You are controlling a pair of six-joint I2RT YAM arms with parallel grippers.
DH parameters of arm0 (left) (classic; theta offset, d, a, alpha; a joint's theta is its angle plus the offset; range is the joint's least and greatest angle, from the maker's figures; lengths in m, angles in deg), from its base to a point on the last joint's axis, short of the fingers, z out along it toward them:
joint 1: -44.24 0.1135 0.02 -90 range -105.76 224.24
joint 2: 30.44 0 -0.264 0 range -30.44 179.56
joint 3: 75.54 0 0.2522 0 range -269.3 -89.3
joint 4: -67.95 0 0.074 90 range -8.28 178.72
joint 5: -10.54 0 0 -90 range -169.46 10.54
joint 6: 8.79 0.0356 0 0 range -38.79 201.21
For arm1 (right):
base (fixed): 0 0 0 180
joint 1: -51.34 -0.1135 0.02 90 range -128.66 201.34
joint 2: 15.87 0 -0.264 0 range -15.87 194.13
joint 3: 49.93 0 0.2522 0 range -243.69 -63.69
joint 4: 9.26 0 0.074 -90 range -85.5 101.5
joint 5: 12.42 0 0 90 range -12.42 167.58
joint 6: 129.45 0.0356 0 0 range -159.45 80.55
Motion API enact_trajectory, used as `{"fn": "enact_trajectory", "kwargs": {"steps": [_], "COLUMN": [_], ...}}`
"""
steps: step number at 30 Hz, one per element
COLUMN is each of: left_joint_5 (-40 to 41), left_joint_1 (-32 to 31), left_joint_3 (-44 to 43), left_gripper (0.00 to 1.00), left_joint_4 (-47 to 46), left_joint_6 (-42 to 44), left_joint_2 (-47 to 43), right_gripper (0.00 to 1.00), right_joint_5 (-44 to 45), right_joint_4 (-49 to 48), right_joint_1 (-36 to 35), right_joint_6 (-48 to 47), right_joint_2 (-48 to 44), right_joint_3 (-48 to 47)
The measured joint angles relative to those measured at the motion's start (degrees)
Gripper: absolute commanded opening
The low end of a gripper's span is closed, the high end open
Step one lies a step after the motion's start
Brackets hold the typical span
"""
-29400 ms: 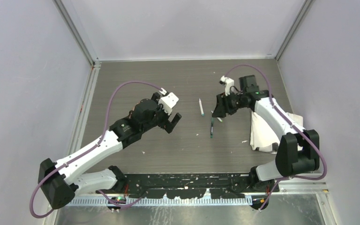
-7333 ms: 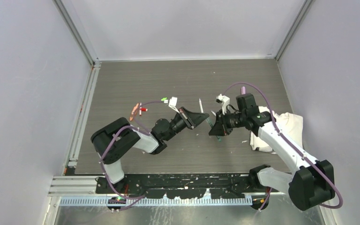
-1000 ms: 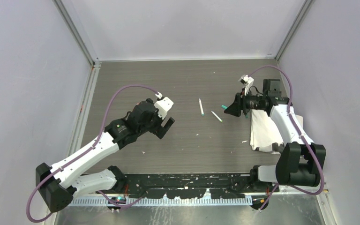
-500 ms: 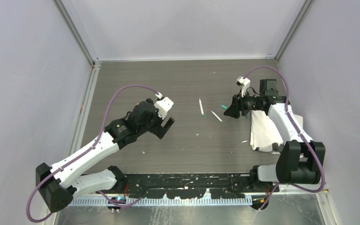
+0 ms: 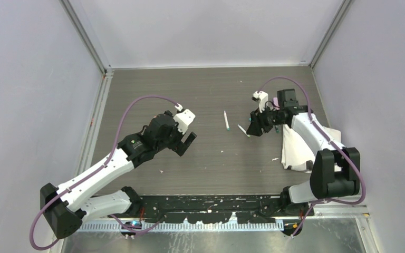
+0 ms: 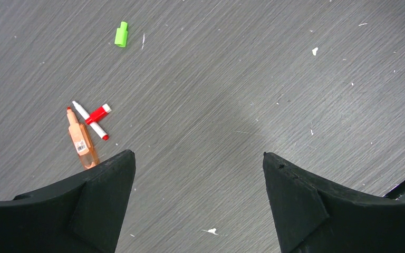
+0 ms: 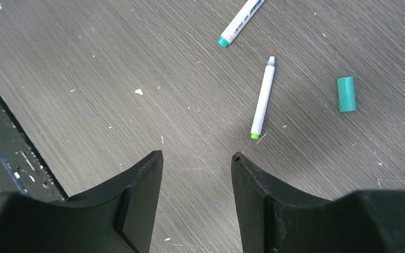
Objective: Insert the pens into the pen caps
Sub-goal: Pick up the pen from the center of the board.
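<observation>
The top camera is looking down from above and behind both arms, far enough off to be taking in the whole table. The left wrist camera is peering steeply down past the left gripper, close to the tabletop, with its fingers framing the lower corners. The right wrist camera is looking down through the right gripper from nearer still. A white pen is lying just ahead of those fingertips, and the top view is also catching that pen.
</observation>
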Motion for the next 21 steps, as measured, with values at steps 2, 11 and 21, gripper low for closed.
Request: {"fn": "enact_trajectory", "kwargs": {"steps": [2,11,21], "left_joint_5": [0.0,0.0,0.0], "left_joint_1": [0.0,0.0,0.0], "left_joint_3": [0.0,0.0,0.0], "left_gripper": [0.91,0.91,0.91], "left_joint_4": [0.0,0.0,0.0], "left_joint_6": [0.0,0.0,0.0], "left_joint_2": [0.0,0.0,0.2], "right_gripper": [0.52,0.47,0.47], "right_joint_5": [1.9,13.4,23.0], "right_joint_4": [-0.5,-3.0,-3.3], "right_joint_1": [-1.2,-7.3,-11.9], "right_joint_6": [0.5,5.4,8.2], "right_joint_2": [0.8,8.4,14.3], "right_joint_3": [0.0,-1.6,-3.8]}}
